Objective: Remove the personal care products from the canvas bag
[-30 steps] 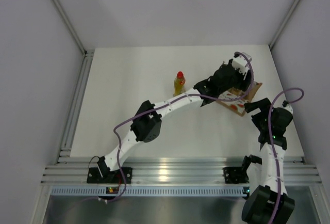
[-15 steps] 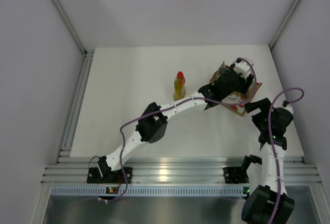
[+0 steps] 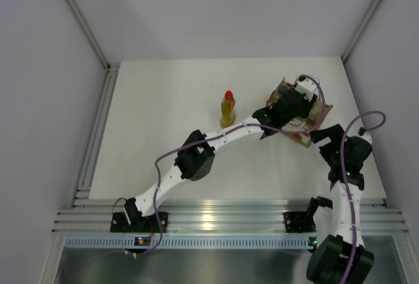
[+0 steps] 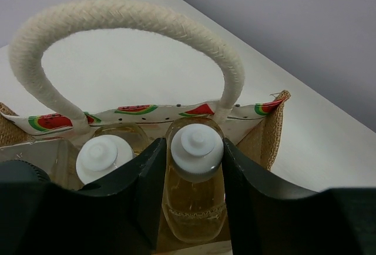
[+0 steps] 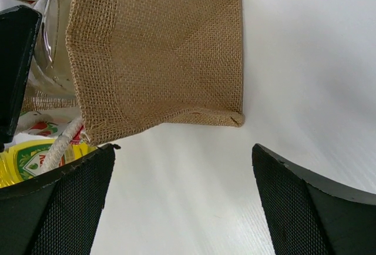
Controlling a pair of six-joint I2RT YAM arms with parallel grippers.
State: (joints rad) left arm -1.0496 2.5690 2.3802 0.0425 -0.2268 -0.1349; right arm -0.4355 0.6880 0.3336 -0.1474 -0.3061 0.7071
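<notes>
Nothing in these views can be read as a word, brand or number. There is a yellow label point(image 5: 20, 160) at the lower left edge of the right wrist view. It bears a green-bordered, red-and-white emblem whose marks are too blurred and cut off to make out. The canvas bag point(image 4: 267, 134) shows a watermelon-slice print point(image 4: 51, 121) along its white band, and dark lettering too blurred to read.

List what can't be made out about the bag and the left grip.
Left wrist: whether the left gripper squeezes the amber bottle; fingers flank it, contact unclear.
Top view: canvas bag interior, covered by that gripper.
Right wrist: bag contents, behind its burlap wall.
</notes>
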